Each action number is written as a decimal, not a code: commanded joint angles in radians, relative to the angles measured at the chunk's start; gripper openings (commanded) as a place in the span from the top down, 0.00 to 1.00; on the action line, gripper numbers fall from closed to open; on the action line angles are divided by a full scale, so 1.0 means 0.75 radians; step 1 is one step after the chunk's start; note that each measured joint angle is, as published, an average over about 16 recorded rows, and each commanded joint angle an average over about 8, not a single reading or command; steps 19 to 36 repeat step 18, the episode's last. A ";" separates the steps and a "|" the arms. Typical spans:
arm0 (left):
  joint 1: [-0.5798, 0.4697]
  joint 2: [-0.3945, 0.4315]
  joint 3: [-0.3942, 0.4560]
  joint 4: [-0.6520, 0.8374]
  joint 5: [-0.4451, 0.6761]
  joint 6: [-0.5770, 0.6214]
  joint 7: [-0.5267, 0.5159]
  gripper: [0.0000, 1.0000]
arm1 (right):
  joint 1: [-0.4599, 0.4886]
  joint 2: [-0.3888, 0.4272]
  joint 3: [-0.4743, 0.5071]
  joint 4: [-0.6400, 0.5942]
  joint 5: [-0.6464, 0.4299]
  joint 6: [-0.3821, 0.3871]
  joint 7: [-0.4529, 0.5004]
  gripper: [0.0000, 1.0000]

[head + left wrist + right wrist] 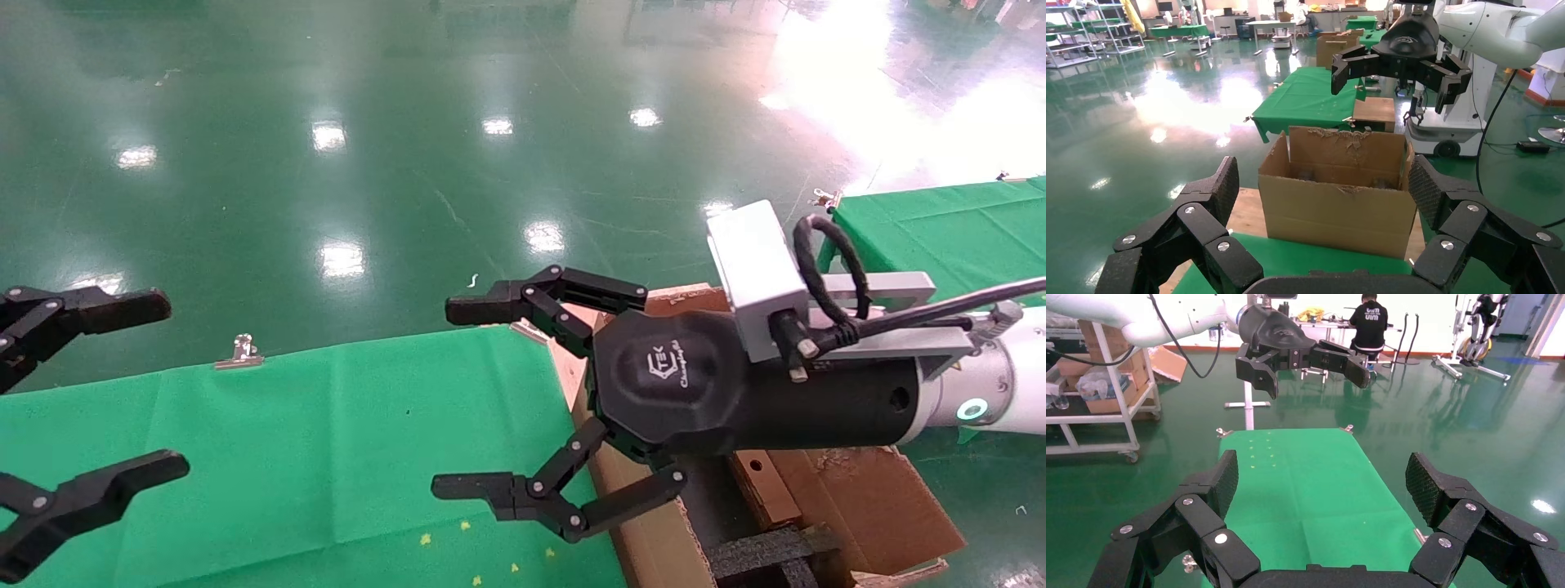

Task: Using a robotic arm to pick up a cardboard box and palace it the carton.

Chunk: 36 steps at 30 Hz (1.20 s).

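Head view shows the white glossy robotic arm's black right claw (pixel 462 400) spread wide, holding nothing, reaching level over the green-clothed worktop (pixel 310 441) beside the large brown corrugated carton (pixel 858 498). Left claw (pixel 131 388) hangs apart, empty.

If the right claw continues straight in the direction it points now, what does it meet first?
Probably the left claw. The open right claw points across the green-covered table, above its surface, and in the right wrist view nothing but the left claw stands ahead. Heights are hard to judge, so it might pass by.
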 commanded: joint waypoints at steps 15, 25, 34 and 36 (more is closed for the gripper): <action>0.000 0.000 0.000 0.000 0.000 0.000 0.000 0.00 | 0.009 0.002 -0.013 -0.002 -0.005 0.007 0.003 0.00; 0.000 0.000 0.000 0.000 0.000 0.000 0.000 0.00 | 0.010 0.002 -0.013 -0.002 -0.005 0.007 0.003 0.00; 0.000 0.000 0.000 0.000 0.000 0.000 0.000 0.00 | 0.010 0.002 -0.013 -0.002 -0.005 0.007 0.003 0.00; 0.000 0.000 0.000 0.000 0.000 0.000 0.000 0.00 | 0.010 0.002 -0.013 -0.002 -0.005 0.007 0.003 0.00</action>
